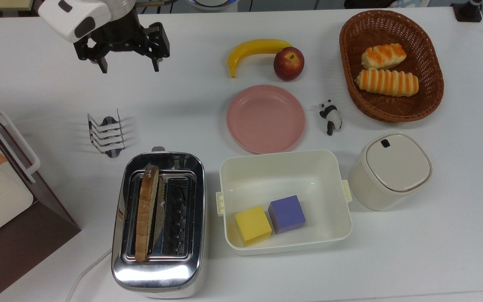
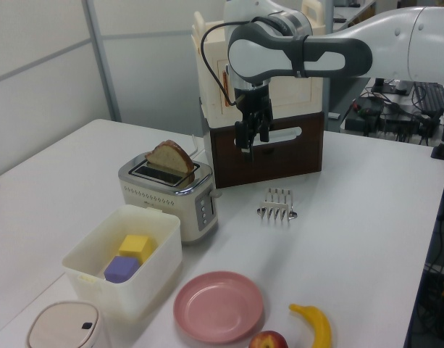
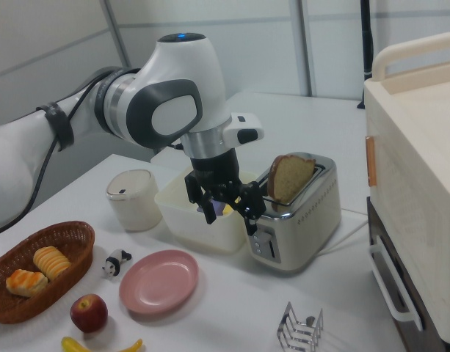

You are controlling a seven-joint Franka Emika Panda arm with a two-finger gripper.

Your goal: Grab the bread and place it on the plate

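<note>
The bread (image 1: 146, 212) stands upright in one slot of the chrome toaster (image 1: 159, 224), its rounded top poking above the slot. The hand (image 1: 129, 66) hangs above the white surface (image 1: 36, 92), released, its fingers spread and grasping nothing, well apart from the bread and toward the top view's upper edge. The pink plate (image 1: 266, 118) lies bare, to the top view's right of the toaster.
</note>
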